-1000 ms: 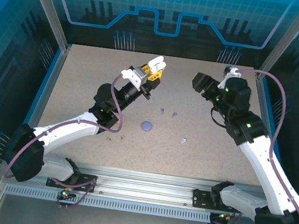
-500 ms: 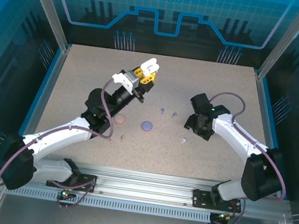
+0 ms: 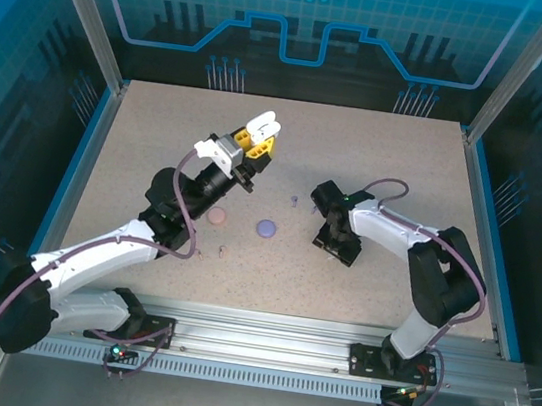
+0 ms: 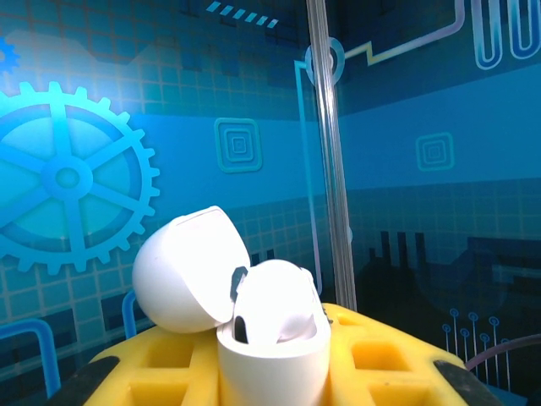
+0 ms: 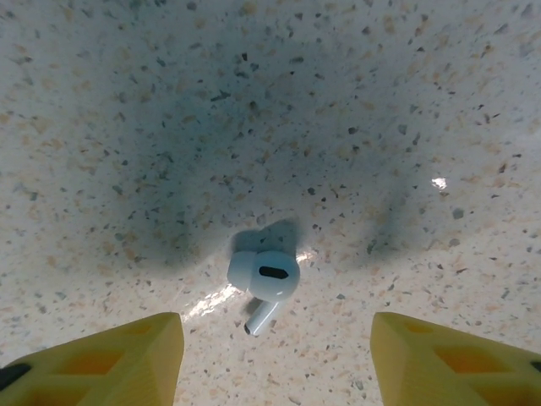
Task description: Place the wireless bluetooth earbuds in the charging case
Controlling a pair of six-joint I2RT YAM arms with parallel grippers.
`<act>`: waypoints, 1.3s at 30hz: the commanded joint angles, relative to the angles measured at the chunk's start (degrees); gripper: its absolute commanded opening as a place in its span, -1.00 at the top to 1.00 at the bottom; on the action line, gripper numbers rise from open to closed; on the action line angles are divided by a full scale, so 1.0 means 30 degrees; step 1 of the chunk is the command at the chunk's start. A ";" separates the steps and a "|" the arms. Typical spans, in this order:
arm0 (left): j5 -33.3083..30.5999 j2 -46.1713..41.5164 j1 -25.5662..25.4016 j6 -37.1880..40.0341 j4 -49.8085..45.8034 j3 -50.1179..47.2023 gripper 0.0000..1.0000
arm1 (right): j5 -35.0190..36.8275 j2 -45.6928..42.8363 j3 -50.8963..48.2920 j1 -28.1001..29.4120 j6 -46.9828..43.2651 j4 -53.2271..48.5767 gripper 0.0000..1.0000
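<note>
One white earbud [image 5: 264, 279] lies on the table [image 3: 135, 164] between the right jaws, which stand apart and empty. Left jaws clench the open white case [image 4: 270, 338] aloft. Step, apparently: pickup. Next likely needs lowering, closing squarely on the bud.

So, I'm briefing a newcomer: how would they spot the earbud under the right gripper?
On the speckled table, find the right gripper, lowered right of centre. The earbud lies between its yellow fingers, untouched. It is white, unlike the purple disc nearby.
</note>
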 commanded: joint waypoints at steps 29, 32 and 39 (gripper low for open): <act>-0.0331 -0.0599 -0.0155 0.0243 0.0455 -0.0295 1.00 | 0.0603 0.2039 0.1141 -0.0204 -0.7938 0.0658 0.38; -0.0308 -0.0597 -0.0140 0.0213 0.0456 -0.0275 1.00 | 0.0618 0.2400 0.1621 -0.0206 -0.9145 0.0383 0.39; -0.0300 -0.0639 -0.0136 0.0184 0.0460 -0.0258 1.00 | 0.0661 0.2988 0.2438 -0.0206 -1.0531 -0.0206 0.28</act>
